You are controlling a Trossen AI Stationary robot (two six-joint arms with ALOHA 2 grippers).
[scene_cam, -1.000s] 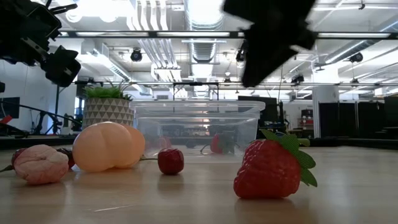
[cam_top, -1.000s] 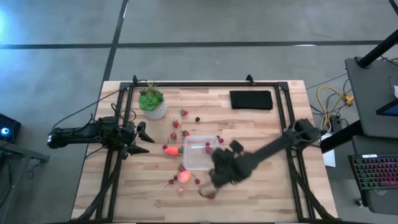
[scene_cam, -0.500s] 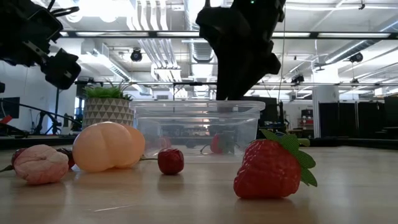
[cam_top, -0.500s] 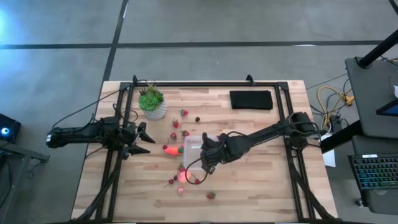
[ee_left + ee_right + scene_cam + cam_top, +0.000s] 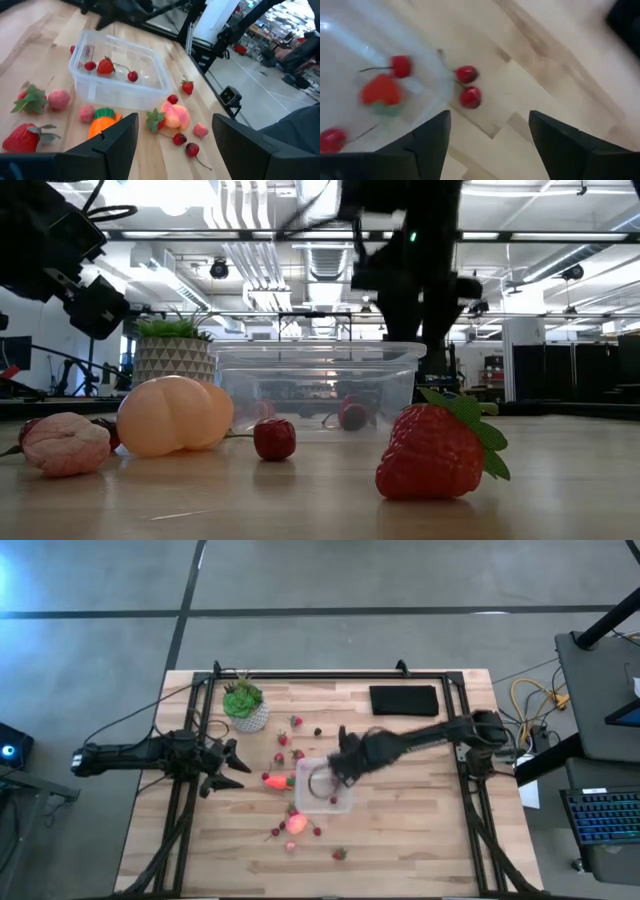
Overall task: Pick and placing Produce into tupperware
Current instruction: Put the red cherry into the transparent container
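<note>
The clear square tupperware (image 5: 322,788) stands mid-table and holds three small red pieces (image 5: 105,66). My right gripper (image 5: 334,774) hovers open and empty over its far right corner; its wrist view (image 5: 489,118) looks down on the container wall and two cherries (image 5: 468,85) on the wood beside it. My left gripper (image 5: 228,766) waits open and empty left of the orange carrot piece (image 5: 276,780), as its wrist view (image 5: 175,120) shows. The pink-red round fruit (image 5: 296,823) and a strawberry (image 5: 435,452) lie on the table near the front edge. More berries lie left of the container.
A green plant in a pale pot (image 5: 245,705) stands at the far left. A black pad (image 5: 404,700) lies at the far right. Loose berries (image 5: 296,721) lie between the plant and the container. Dark frame rails (image 5: 455,710) run along the table's sides.
My right gripper has travelled from over the table near the front strawberry, across the container, toward the far edge; it now hangs over the container's far right corner. The strawberry stays where it lay.
</note>
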